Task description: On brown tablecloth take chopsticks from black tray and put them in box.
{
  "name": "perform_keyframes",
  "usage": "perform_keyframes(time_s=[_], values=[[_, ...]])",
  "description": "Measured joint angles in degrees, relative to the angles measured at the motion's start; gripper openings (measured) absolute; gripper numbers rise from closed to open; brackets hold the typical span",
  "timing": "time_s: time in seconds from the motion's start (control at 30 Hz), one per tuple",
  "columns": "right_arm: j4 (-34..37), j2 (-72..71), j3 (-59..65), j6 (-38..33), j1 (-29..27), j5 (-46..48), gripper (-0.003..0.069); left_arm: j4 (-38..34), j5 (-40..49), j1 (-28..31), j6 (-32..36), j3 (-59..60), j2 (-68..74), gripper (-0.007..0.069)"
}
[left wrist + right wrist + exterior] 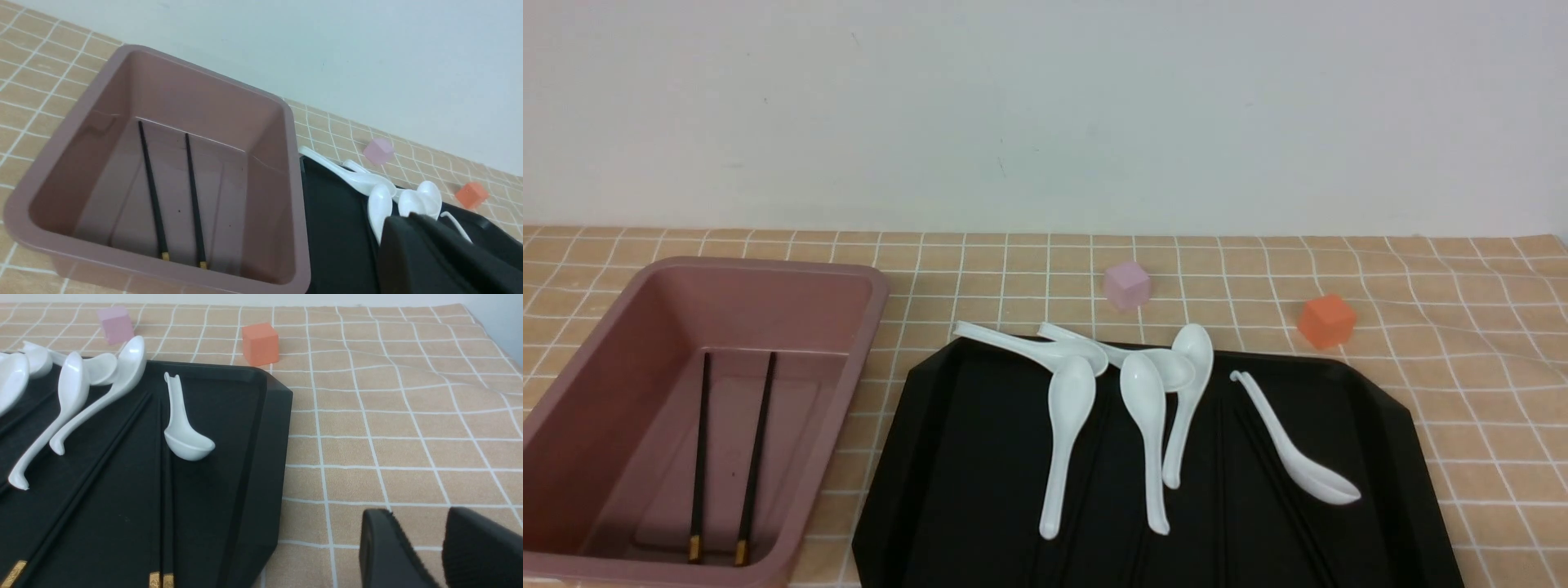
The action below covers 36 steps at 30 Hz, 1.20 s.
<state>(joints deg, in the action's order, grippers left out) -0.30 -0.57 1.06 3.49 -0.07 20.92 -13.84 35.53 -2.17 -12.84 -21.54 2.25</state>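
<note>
The dusty-pink box point(768, 265) stands at the left on the brown tablecloth point(1462, 392). Two black chopsticks point(756, 457) lie side by side on its floor, gold bands nearest me; they also show in the left wrist view point(192, 196). The black tray point(964, 457) lies right of the box. More black chopsticks point(163, 490) lie on it, hard to see against it. My left gripper point(402, 218) is shut and empty above the tray, beside the box point(204, 75). My right gripper point(416, 522) is open and empty over the cloth, right of the tray point(229, 457). Neither gripper shows in the front view.
Several white soup spoons point(1066, 425) lie on the tray, partly over the chopsticks. A lilac cube point(1127, 284) and an orange cube point(1326, 321) sit on the cloth behind the tray. A white wall closes the back.
</note>
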Motion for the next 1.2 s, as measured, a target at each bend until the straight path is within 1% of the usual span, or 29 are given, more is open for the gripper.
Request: perform_keyframes(time_s=[0.17, 0.33, 0.5, 0.6, 0.67, 0.9, 1.2], values=[[0.00, 0.00, 0.00, 0.00, 0.00, 0.00, 0.0240, 1.52, -1.26, 0.00, 0.00, 0.06, 0.00, -0.0013], [0.00, 0.00, 0.00, 0.00, 0.00, 0.00, 0.0240, 3.51, -8.25, 0.00, 0.00, 3.66, 0.00, -0.0013], [0.00, 0.00, 0.00, 0.00, 0.00, 0.00, 0.0240, 3.43, -16.84, 0.00, -0.06, 13.54, -0.94, -0.0013], [0.00, 0.00, 0.00, 0.00, 0.00, 0.00, 0.0240, 3.35, -19.45, 0.00, -0.16, 19.80, -2.61, -0.0013], [0.00, 0.00, 0.00, 0.00, 0.00, 0.00, 0.0240, 3.81, -19.23, 0.00, -0.16, 22.53, -2.87, -0.0013], [0.00, 0.00, 0.00, 0.00, 0.00, 0.00, 0.0240, 8.47, -14.74, 0.00, -0.16, 23.21, -2.92, -0.0013], [0.00, 0.00, 0.00, 0.00, 0.00, 0.00, 0.0240, 9.04, -13.75, 0.00, -0.16, 23.26, -2.92, -0.0009]])
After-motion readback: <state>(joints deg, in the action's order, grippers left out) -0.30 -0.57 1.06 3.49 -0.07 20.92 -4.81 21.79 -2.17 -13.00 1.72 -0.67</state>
